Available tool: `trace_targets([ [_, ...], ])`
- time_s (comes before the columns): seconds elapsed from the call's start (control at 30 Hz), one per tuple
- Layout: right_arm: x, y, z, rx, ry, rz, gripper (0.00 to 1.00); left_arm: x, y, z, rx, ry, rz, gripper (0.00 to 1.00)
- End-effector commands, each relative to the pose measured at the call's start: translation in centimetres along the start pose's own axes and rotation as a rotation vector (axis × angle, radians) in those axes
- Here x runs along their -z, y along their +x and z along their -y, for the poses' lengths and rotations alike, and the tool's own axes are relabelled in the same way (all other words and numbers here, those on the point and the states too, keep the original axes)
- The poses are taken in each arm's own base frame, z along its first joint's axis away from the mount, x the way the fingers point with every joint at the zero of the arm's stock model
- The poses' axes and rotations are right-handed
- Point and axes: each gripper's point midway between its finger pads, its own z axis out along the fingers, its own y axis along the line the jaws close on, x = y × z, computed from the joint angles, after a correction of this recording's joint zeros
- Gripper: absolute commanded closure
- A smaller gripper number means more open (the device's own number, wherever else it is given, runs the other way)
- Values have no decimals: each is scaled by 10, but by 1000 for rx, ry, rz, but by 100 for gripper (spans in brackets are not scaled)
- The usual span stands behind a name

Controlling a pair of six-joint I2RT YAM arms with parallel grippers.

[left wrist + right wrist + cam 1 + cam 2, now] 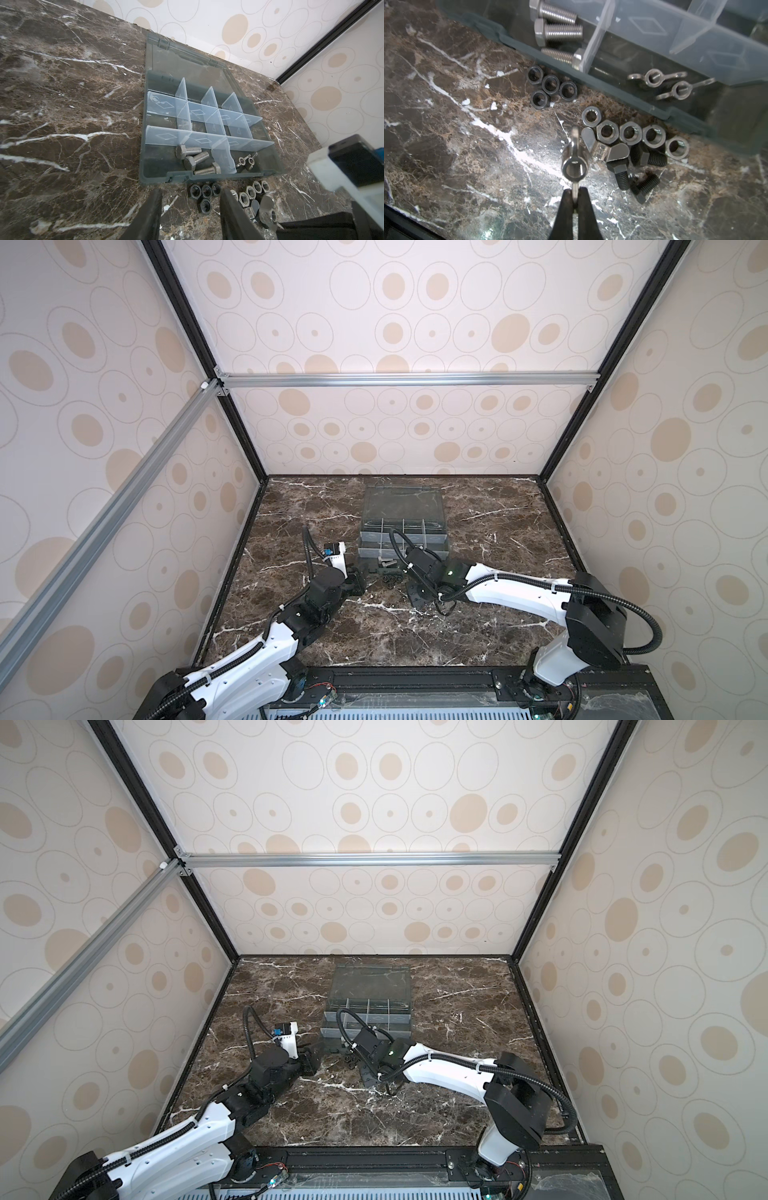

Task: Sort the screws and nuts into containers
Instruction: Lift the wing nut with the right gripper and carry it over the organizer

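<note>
My right gripper (pixel 575 192) is shut on one wing of a silver wing nut (pixel 574 164), held just above the marble. Next to it on the table lie a second wing nut (pixel 602 148), a row of silver nuts (pixel 631 133), several dark nuts (pixel 550 85) and black screws (pixel 648 158). The organizer box (pixel 158 178) stands open; one near container holds three silver screws (pixel 195 158), its neighbour two wing nuts (pixel 246 161). My left gripper (pixel 191 194) is open and low, with the dark nuts (pixel 206 191) between and just beyond its fingertips.
The box's clear lid (pixel 403 502) lies folded back toward the rear wall. The other cells (pixel 199 112) behind the clear dividers look empty. Patterned walls close off the marble table (pixel 498 630) on three sides. Both arms crowd the strip in front of the box (pixel 374 537).
</note>
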Motion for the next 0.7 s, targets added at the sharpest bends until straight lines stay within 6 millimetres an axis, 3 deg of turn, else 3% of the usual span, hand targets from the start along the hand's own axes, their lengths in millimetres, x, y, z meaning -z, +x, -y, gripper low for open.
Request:
trace_targets([
  [0.0,-2,-16,8,15,37,16,100,-4,-4,-4,-8,-15,26,54],
  [0.67,-25,-59,57,-96,86,32,100,-13,4,5,-17,18,-41,53],
])
